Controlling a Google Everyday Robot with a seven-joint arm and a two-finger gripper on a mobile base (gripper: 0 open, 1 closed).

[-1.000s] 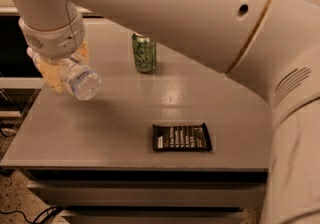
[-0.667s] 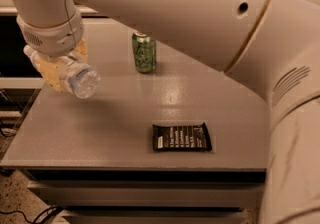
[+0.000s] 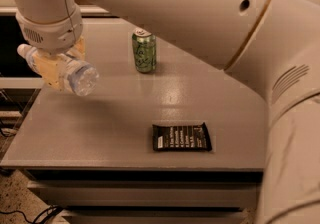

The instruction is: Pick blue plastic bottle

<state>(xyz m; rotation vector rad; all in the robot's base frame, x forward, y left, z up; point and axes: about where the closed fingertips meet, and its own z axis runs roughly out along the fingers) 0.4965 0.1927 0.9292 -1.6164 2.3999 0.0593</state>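
The blue plastic bottle [image 3: 80,79] is clear and bluish, lying sideways in my gripper [image 3: 56,70] at the left of the camera view. Its white cap end [image 3: 23,51] points left and its base points toward the camera. The gripper's yellowish fingers [image 3: 50,74] are closed around the bottle's middle, holding it above the left edge of the grey table [image 3: 100,128]. The white arm reaches across the top of the view down to the gripper.
A green soda can [image 3: 144,50] stands upright on the table behind the middle. A black snack packet [image 3: 181,137] lies flat near the front edge. The robot's white body [image 3: 295,118] fills the right side. Drawer fronts sit below the tabletop.
The gripper with the bottle has stayed in nearly the same place. The can and the packet have not moved.
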